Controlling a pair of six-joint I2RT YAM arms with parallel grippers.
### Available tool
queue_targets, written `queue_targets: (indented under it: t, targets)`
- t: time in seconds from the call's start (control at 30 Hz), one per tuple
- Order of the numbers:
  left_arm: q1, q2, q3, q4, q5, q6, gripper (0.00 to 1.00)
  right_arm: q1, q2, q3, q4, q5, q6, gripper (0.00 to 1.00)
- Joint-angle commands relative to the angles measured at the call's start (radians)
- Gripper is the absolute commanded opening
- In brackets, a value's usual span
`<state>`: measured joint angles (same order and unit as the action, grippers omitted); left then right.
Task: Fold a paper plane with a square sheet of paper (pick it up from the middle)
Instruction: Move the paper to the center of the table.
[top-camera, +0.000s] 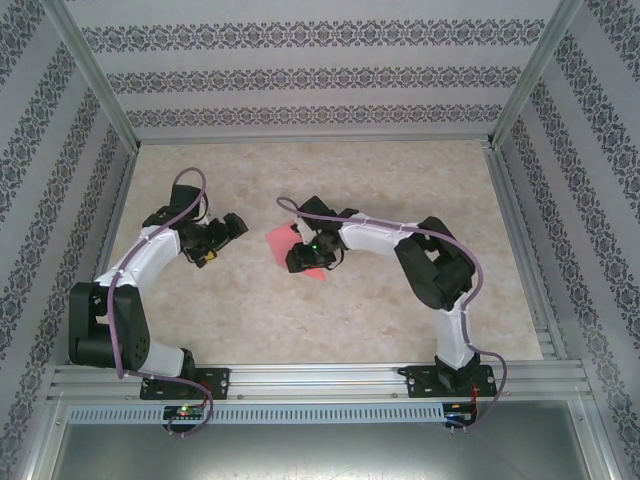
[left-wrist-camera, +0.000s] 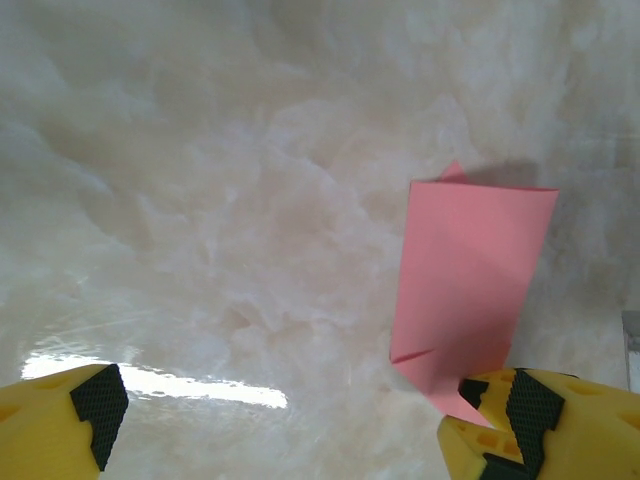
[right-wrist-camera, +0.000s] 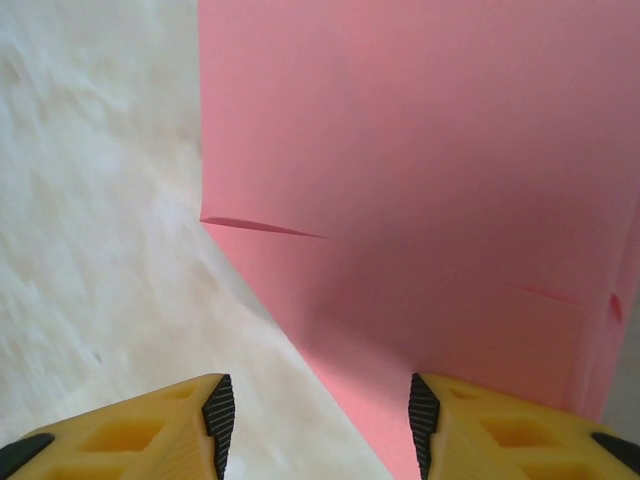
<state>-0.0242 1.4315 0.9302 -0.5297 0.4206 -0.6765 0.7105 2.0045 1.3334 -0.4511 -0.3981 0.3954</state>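
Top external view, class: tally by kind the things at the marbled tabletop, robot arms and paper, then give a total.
White-and-black robot arms: 2, the left arm and the right arm
Thin salmon-pink partly folded paper sheet: 1
Total: 3

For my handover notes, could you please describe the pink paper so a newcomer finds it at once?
Start at the pale marbled table, near its middle, by the right claw. The partly folded sheet of paper lies there, the sole salmon-pink thing on it.
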Motion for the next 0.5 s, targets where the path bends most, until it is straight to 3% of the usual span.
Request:
queue_targets:
  t: [0.0,0.2,0.47]
  targets:
    - [0.003,-0.012,-0.044,0.116,0.090,-0.057,1.00,-0.015,-0.133,-0.058,-0.018,-0.025,-0.020,0.53]
    - [-0.031,-0.017,-0.075,0.160,0.111,-0.095,1.00,-0.019,-0.178,-0.126,0.145,0.017,0.201,0.50]
    - [-0.076,0.010,-0.107,0.215,0.148,-0.143,0.99,-0.027,-0.055,-0.059,0.200,0.016,0.244,0.47]
